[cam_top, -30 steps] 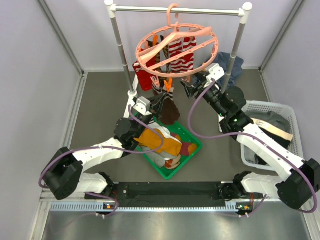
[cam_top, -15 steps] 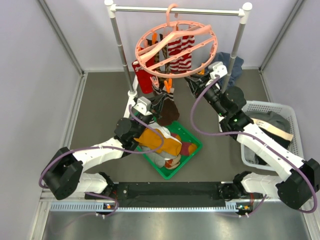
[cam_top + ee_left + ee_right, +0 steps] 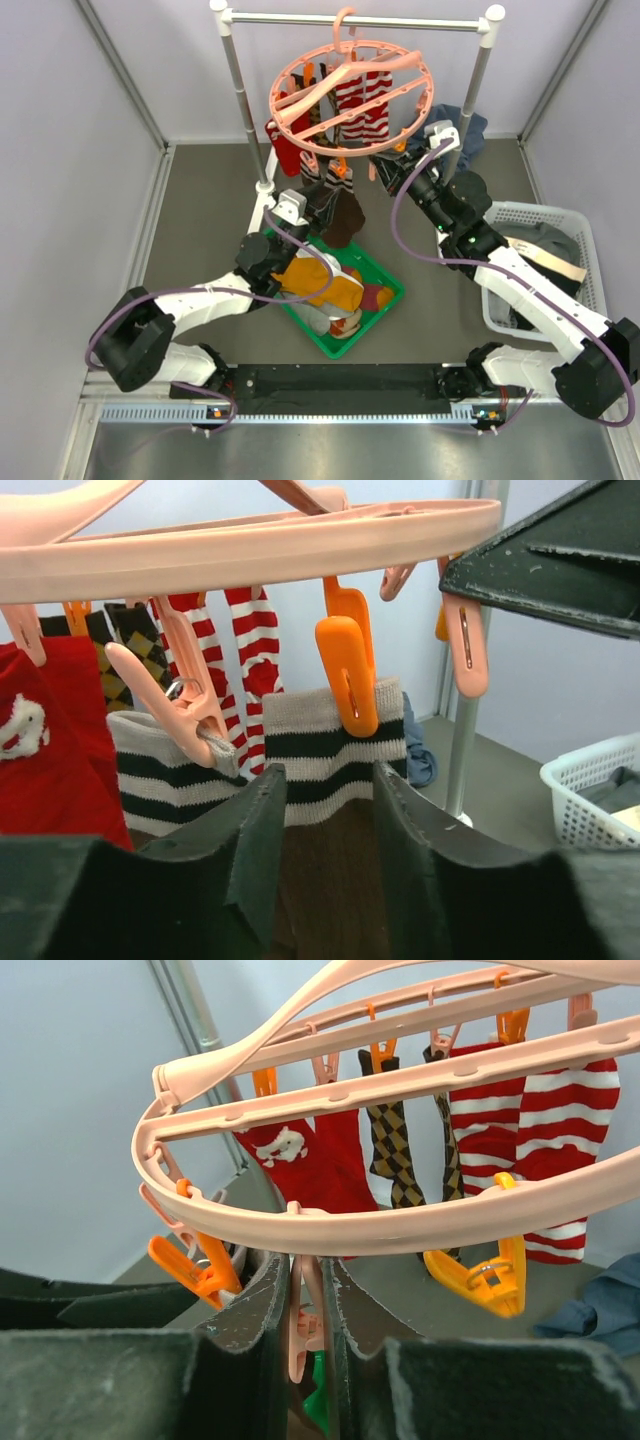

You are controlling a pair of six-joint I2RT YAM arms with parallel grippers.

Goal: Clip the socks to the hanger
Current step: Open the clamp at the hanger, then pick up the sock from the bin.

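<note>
One clip [image 3: 298,1332] on the hanger [image 3: 400,1225] is pinched by the right gripper [image 3: 308,1266]; left gripper [image 3: 328,780] gapes around sock [image 3: 305,748].

Lab test cell, enclosed by plain panels [image 3: 60,150].

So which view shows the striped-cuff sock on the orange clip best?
Left wrist: the striped-cuff sock hangs centre frame from the orange clip. Top external shows its striped cuff and dark brown leg below the hanger; right wrist doesn't clearly show it.
</note>
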